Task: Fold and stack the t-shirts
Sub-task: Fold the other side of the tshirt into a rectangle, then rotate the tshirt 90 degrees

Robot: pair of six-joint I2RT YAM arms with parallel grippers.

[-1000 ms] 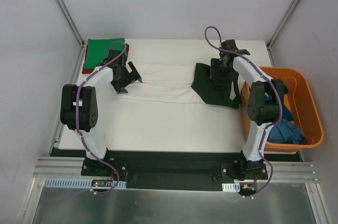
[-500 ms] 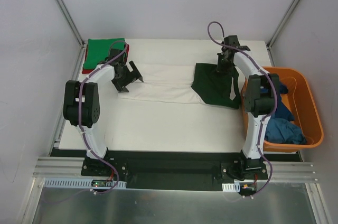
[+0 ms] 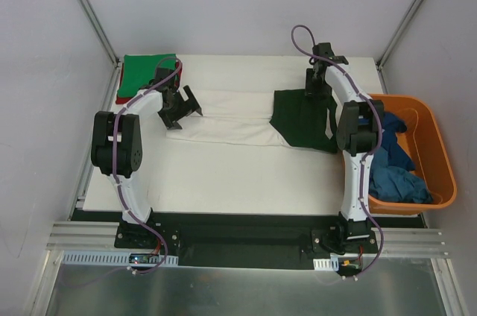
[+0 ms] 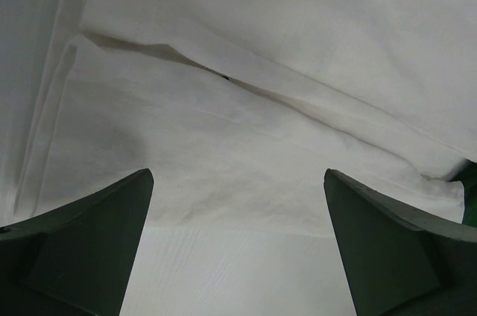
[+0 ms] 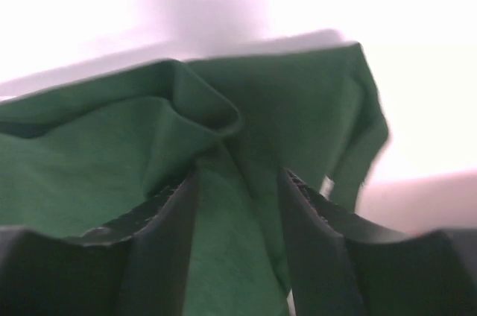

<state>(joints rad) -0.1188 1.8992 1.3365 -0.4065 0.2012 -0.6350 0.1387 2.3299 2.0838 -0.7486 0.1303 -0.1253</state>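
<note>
Found white t-shirt point(image 3: 231, 118) spread flat across the middle of the table point(image 3: 223, 178), running left to right as a long narrow band. Noted one long crease along its length, with a shallow lifted fold near the left end. Recorded dark green sleeve point(image 3: 302, 122) at its right end, rumpled, with one ridge of cloth pushed up.

Observed left hand point(image 3: 182, 107) wide open, poised over the left end of the white cloth, gripping nothing.

Observed right hand point(image 5: 238, 182) at the far edge of the green sleeve, fingers partly apart with green cloth bunched between them. Cannot tell whether actually gripped.

Logged bright green t-shirt point(image 3: 147, 74) folded at the far left corner, lying on a red one point(image 3: 179, 68). Logged blue t-shirts point(image 3: 399, 178) heaped in the orange tub point(image 3: 440, 159) at the right of the table.
</note>
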